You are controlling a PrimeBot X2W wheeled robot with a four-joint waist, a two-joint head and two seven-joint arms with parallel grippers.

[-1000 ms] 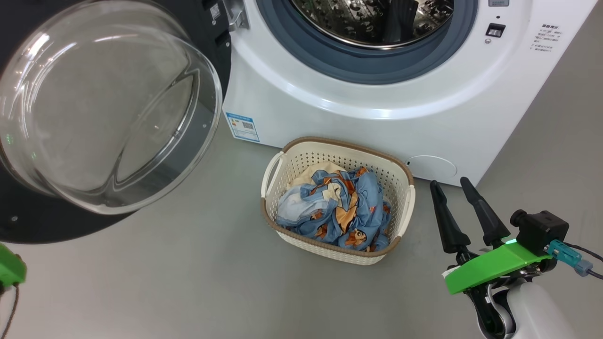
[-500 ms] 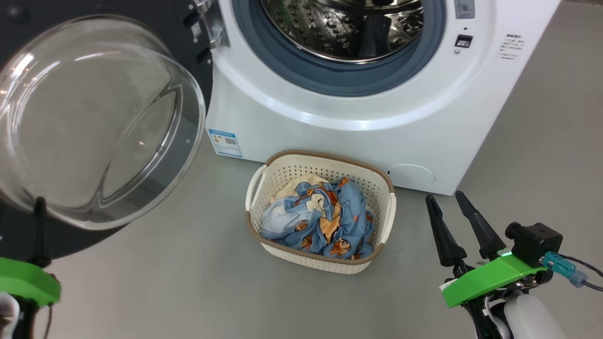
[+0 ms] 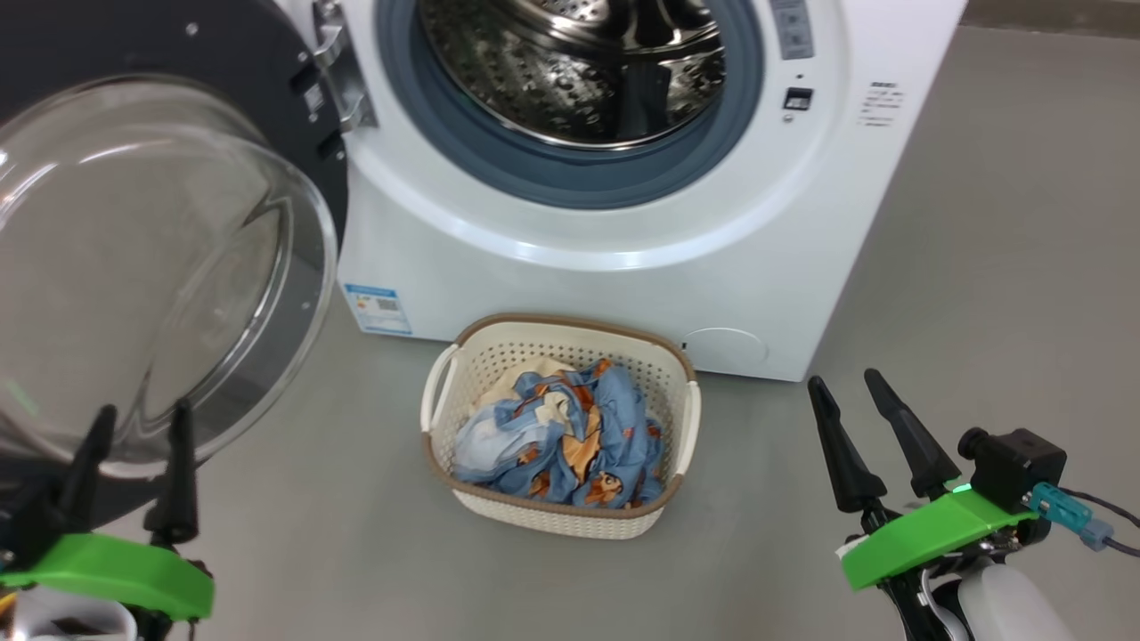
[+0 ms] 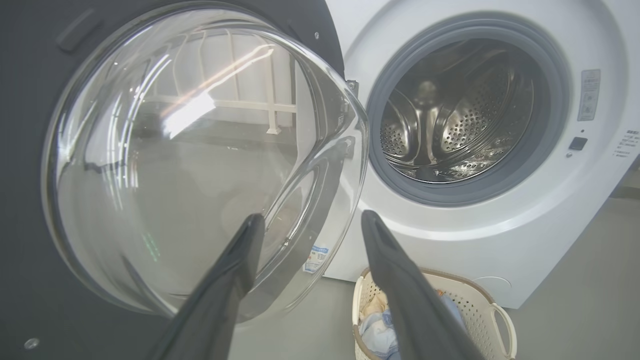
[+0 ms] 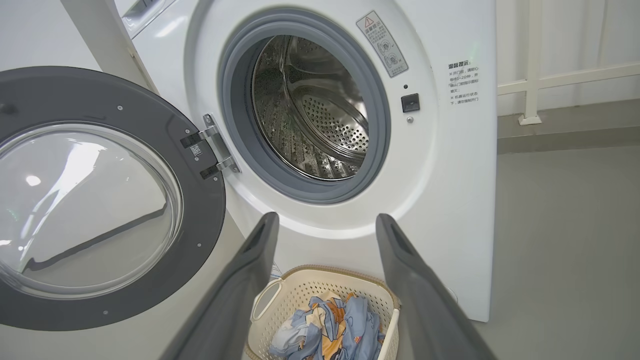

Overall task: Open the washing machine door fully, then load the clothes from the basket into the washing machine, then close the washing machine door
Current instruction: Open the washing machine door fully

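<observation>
The white washing machine [image 3: 623, 267] stands at the top of the head view, its steel drum [image 3: 579, 71] exposed. The washing machine door [image 3: 134, 249] hangs swung wide to the left, black rim around a bulging glass bowl [image 4: 190, 160]. On the floor before the machine sits the cream basket [image 3: 561, 521] holding the blue and orange printed clothes [image 3: 570, 441]. My left gripper [image 3: 142, 414] is open at the lower left, just in front of the door glass, holding nothing. My right gripper [image 3: 846, 381] is open at the lower right, right of the basket, empty.
Grey floor [image 3: 980, 267] spreads to the right of the machine and around the basket. A white railing [image 5: 535, 75] and a low ledge stand behind the machine's right side. The open door takes up the space on the left.
The head camera has tilted up, so the whole scene has slid down and left. My left gripper has come up into view at the lower left with its fingers apart. The basket lies as before.
</observation>
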